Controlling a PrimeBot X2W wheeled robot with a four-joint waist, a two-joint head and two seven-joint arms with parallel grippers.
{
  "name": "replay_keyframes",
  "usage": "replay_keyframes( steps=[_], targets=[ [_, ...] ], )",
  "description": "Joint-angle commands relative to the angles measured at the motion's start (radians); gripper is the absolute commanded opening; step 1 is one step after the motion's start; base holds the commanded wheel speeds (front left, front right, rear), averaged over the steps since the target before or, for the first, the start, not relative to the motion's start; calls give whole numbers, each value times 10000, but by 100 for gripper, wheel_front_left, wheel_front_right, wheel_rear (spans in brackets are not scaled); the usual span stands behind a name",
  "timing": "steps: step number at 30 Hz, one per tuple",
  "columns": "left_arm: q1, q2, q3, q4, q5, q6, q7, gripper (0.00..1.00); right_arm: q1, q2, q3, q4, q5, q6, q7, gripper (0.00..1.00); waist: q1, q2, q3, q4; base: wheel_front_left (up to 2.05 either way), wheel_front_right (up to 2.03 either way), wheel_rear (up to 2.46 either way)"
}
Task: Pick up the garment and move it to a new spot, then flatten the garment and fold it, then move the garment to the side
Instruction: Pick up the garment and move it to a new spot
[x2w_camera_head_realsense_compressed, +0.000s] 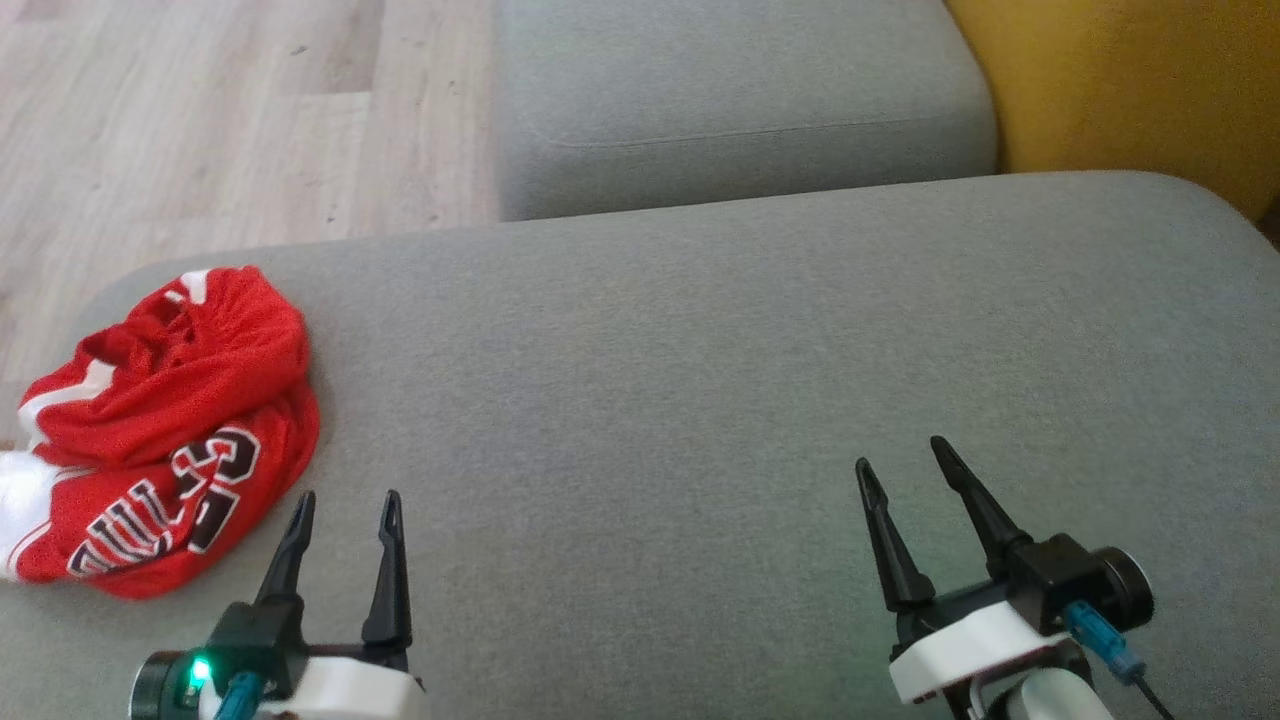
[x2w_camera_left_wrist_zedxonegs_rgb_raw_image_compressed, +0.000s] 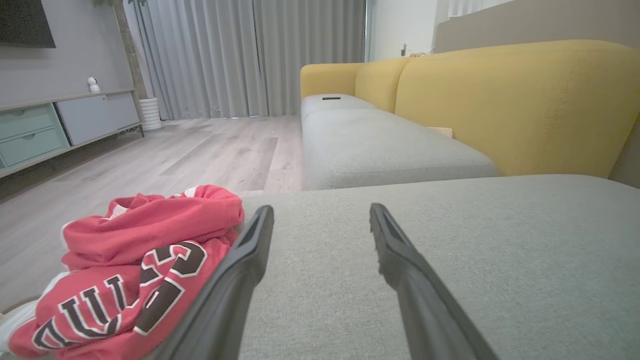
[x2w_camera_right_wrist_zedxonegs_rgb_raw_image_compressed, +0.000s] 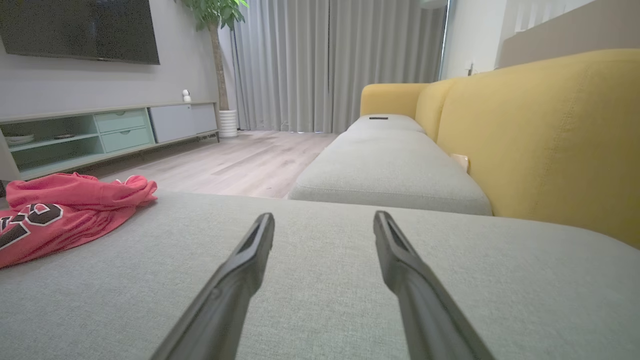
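Observation:
A crumpled red garment (x2w_camera_head_realsense_compressed: 165, 430) with black-and-white lettering and white trim lies bunched at the left edge of the grey sofa cushion (x2w_camera_head_realsense_compressed: 760, 380). My left gripper (x2w_camera_head_realsense_compressed: 347, 502) stands open just right of it, fingers apart with nothing between them. In the left wrist view the garment (x2w_camera_left_wrist_zedxonegs_rgb_raw_image_compressed: 140, 265) sits beside the left finger (x2w_camera_left_wrist_zedxonegs_rgb_raw_image_compressed: 240, 270). My right gripper (x2w_camera_head_realsense_compressed: 903, 458) is open over bare cushion at the lower right, far from the cloth. The right wrist view has the garment (x2w_camera_right_wrist_zedxonegs_rgb_raw_image_compressed: 65, 212) at far left, well away from the right gripper (x2w_camera_right_wrist_zedxonegs_rgb_raw_image_compressed: 324, 220).
A second grey seat cushion (x2w_camera_head_realsense_compressed: 740, 90) lies beyond, with the yellow sofa back (x2w_camera_head_realsense_compressed: 1130, 90) at the right. Wood floor (x2w_camera_head_realsense_compressed: 220, 110) drops off left of the cushion. A media cabinet (x2w_camera_right_wrist_zedxonegs_rgb_raw_image_compressed: 100, 132), plant and curtains stand across the room.

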Motion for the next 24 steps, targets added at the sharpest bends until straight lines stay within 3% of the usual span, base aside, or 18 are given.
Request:
replay_keyframes(
  steps=[1, 16, 24],
  targets=[
    [-479, -20, 342, -367, 96, 61, -124, 100, -285, -66, 211, -321, -41, 77, -118, 100, 0, 0, 23, 155, 0, 0, 0],
    [-262, 40, 767, -421, 204, 145, -124, 100, -105, -66, 142, -294, 20, 77, -118, 100, 0, 0, 36, 2272, 0, 0, 0],
    [-59, 101, 1033, -542, 236, 137, -124, 100, -13, -66, 141, -287, 92, 77, -118, 100, 0, 0, -39, 3016, 0, 0, 0]
  ],
)
